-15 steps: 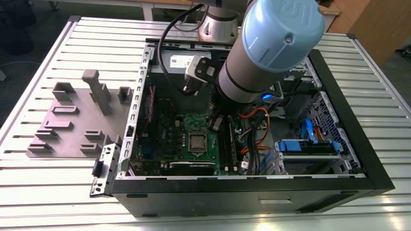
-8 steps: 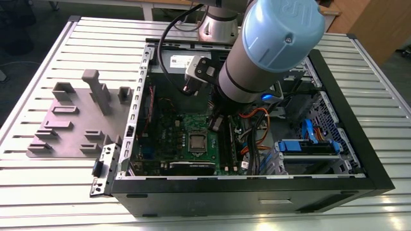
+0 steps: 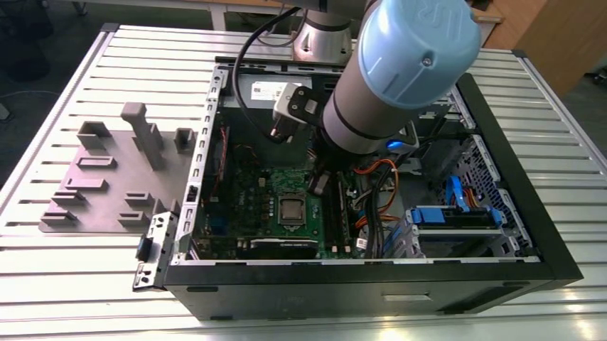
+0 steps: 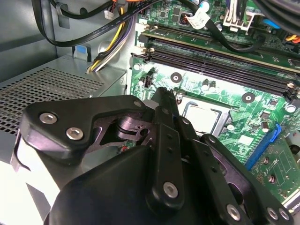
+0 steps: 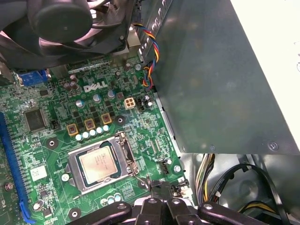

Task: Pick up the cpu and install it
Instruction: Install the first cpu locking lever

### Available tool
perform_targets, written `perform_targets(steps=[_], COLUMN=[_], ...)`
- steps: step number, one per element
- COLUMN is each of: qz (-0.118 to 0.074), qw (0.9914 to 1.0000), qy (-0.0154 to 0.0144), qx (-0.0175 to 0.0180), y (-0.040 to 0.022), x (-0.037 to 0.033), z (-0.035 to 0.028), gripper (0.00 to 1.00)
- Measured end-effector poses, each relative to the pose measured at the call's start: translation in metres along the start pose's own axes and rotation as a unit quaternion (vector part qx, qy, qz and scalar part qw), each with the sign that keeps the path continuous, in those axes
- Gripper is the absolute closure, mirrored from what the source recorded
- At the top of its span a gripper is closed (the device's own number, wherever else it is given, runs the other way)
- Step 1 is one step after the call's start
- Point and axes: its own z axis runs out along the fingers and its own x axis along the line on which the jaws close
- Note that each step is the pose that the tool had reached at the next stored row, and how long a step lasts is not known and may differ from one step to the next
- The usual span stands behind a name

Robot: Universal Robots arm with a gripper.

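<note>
Silver cpu: seated in its socket on the green board, framed by the latch so it sits flat. Hand: just beside the socket, fingertips together, gripping nothing. Case on slatted surface.

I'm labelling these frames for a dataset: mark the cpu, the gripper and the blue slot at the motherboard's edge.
cpu (image 5: pixel 98 163), first wrist view, middle of its silver top.
gripper (image 4: pixel 164 93), second wrist view, at its fingertips.
blue slot (image 5: pixel 10 164), first wrist view, midway along its length.
</note>
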Motion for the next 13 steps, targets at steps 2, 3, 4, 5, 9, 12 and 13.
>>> perform_targets(steps=[2,3,4,5,9,12,13], qz=[0.0,0.0,0.0,0.0,0.0,0.0,0.0], qw=[1.0,1.0,1.0,1.0,1.0,1.0,1.0], qy=[0.0,0.0,0.0,0.0,0.0,0.0,0.0], qx=[0.0,0.0,0.0,0.0,0.0,0.0,0.0], y=[-0.0001,-0.0002,-0.0003,-0.0003,-0.0003,-0.0003,-0.0003], x=[0.0003,0.0007,0.0007,0.0007,0.0008,0.0008,0.0009], z=[-0.0001,-0.0002,-0.0002,-0.0002,-0.0003,-0.0003,-0.0003], gripper=[0.89,0.89,0.89,0.89,0.89,0.89,0.89])
